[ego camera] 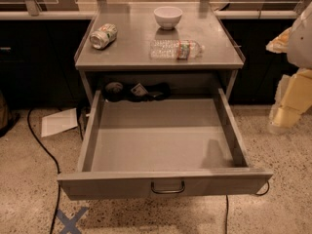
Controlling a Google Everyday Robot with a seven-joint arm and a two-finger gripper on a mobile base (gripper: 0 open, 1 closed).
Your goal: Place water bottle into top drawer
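The water bottle lies on its side on the grey counter top, cap pointing right, toward the front right. The top drawer is pulled fully out below the counter, and its loop handle faces me. The drawer floor is bare grey metal. My gripper hangs at the right edge of the view, beside the drawer's right wall and above counter height. It is well apart from the bottle and holds nothing that I can see.
A dented green-and-white can lies at the counter's left. A white bowl stands at the back middle. Dark items sit at the drawer's back opening. A cable and a sheet of paper lie on the floor at left.
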